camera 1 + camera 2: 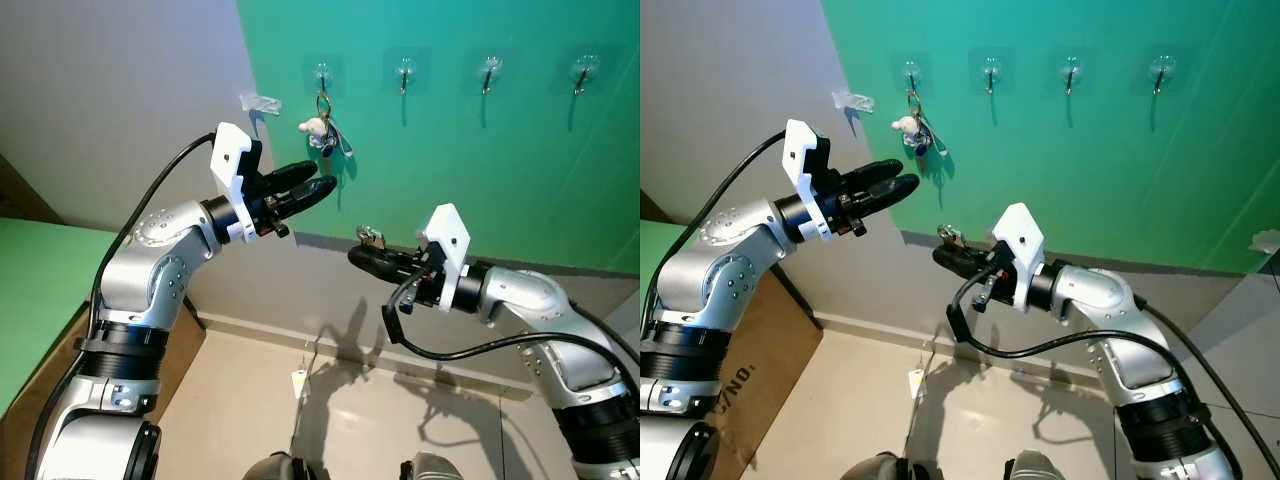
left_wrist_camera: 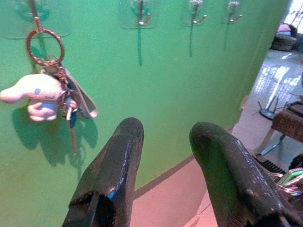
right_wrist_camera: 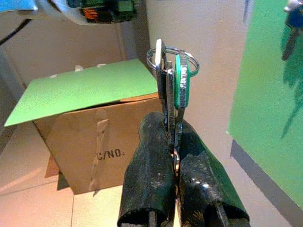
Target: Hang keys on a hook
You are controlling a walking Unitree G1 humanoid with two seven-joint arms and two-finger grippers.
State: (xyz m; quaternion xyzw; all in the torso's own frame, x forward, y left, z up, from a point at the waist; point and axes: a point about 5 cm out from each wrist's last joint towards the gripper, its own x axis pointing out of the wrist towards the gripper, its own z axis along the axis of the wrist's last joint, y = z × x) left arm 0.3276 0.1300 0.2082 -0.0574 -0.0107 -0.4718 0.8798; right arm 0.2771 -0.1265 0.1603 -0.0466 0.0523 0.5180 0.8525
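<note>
wall: green panel (image 1: 480,170) up top, plain grey-white strip underneath, so that's what carries everything here
hooks: four clear stick-on hooks in a row on the green part, leftmost hook (image 1: 323,75), then second hook (image 1: 404,72), third hook (image 1: 489,72) and fourth hook (image 1: 582,72)
on the hooks: leftmost one has a key bunch (image 1: 325,130) dangling off its ring, with a little white plush charm (image 2: 35,94) and a strap loop; other three are bare
floor: beige tile floor (image 1: 350,420), glossy
on the floor: cardboard box (image 3: 94,137) with a green top, standing by the wall on the robot's left
</note>
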